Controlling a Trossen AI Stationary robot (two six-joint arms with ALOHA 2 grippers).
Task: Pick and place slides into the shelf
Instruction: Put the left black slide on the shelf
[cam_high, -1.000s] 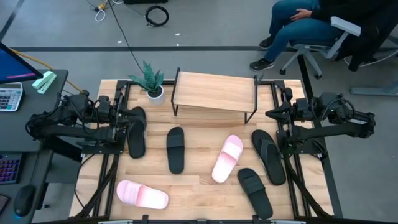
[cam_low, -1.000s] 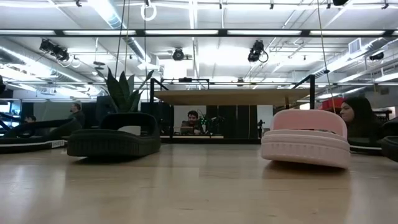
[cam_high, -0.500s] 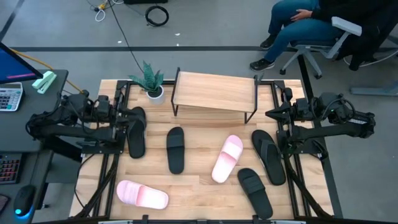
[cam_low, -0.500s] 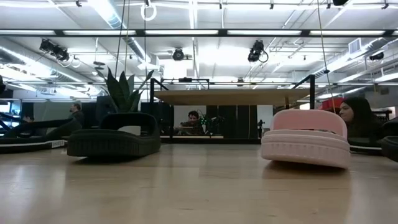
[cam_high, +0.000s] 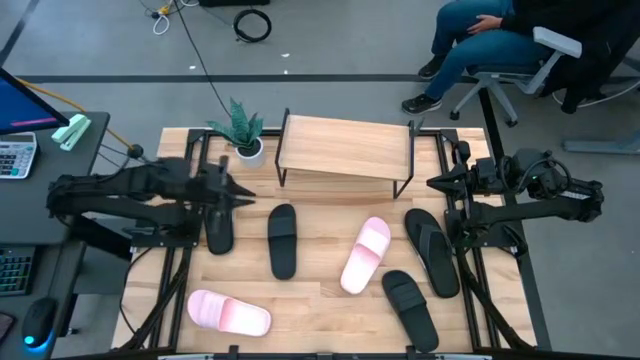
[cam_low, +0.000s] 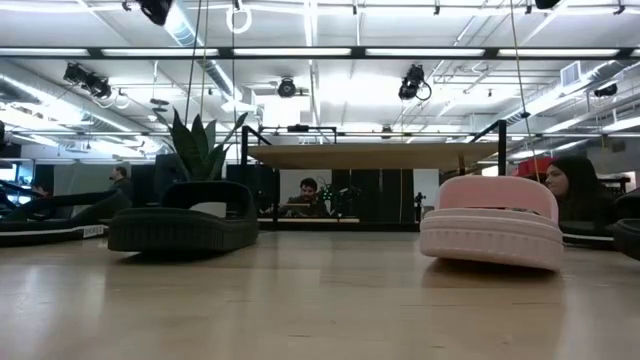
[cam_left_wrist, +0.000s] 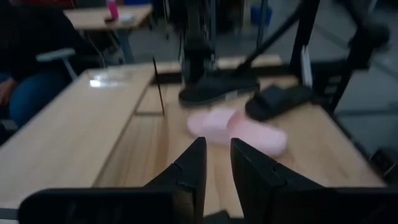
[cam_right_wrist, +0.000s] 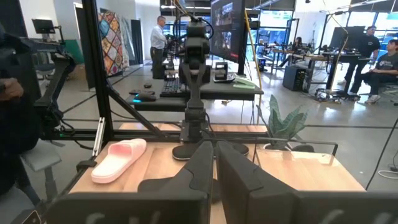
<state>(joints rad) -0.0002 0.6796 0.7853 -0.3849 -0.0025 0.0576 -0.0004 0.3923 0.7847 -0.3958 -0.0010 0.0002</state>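
Note:
Four black slides (cam_high: 283, 240) (cam_high: 218, 228) (cam_high: 432, 250) (cam_high: 410, 308) and two pink slides (cam_high: 365, 254) (cam_high: 228, 313) lie sole-down on the slatted table. The shelf (cam_high: 347, 148) stands at the far middle with nothing on its top board. My left gripper (cam_high: 240, 192) hangs over the table's left side, above the far end of the leftmost black slide. In its wrist view its fingers (cam_left_wrist: 217, 158) stand a narrow gap apart with nothing between them. My right gripper (cam_high: 432, 183) waits at the right edge, shut (cam_right_wrist: 214, 152) and empty.
A potted plant (cam_high: 240, 130) stands left of the shelf. A person sits on a chair (cam_high: 500, 50) beyond the table's far right. A desk with a calculator (cam_high: 15, 155) is to the left. Bare wood lies between the slides in the middle.
My left gripper has moved from the table's left edge toward its middle, over the leftmost black slide, and has tipped a little downward. The slides have not moved.

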